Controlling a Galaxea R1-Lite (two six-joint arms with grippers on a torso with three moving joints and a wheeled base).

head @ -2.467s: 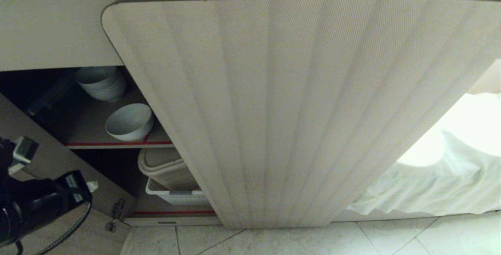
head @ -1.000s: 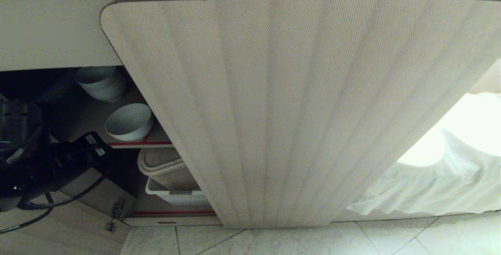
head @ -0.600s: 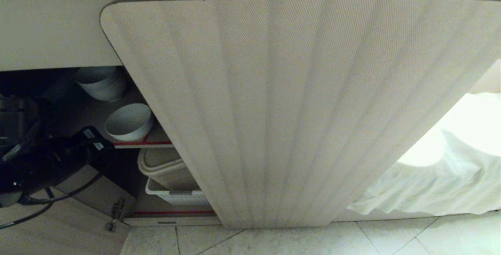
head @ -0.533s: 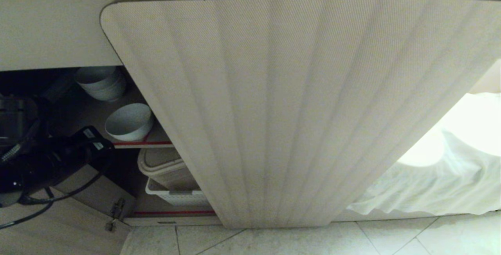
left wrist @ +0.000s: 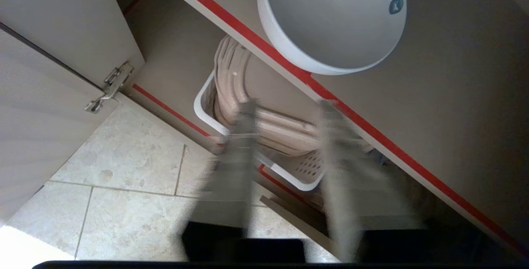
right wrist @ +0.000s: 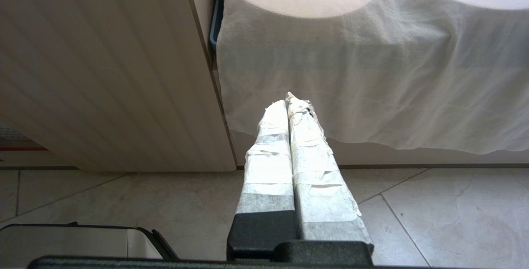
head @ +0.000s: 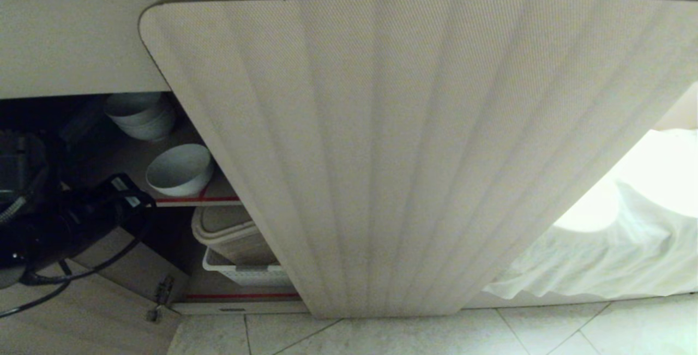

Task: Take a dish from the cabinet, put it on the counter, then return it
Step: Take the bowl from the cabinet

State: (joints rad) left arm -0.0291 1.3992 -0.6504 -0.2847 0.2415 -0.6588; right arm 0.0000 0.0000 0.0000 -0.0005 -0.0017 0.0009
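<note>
The left end effector (left wrist: pixel 285 108), its taped fingers parted and empty, hangs just before the red-edged shelf (left wrist: pixel 368 130) of the pale beige fluted-door cabinet (head: pixel 381 153). Beyond it, the glossy white round deep bowl (left wrist: pixel 330 17) sits upright near the shelf's front edge. The right end effector (right wrist: pixel 289 99) is clenched, parked above the floor.

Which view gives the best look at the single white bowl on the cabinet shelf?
The left wrist view: the dish fills the frame's edge, its inside and rim plain, just beyond the shelf's red strip. The head view shows it small. The right wrist view misses it.
</note>
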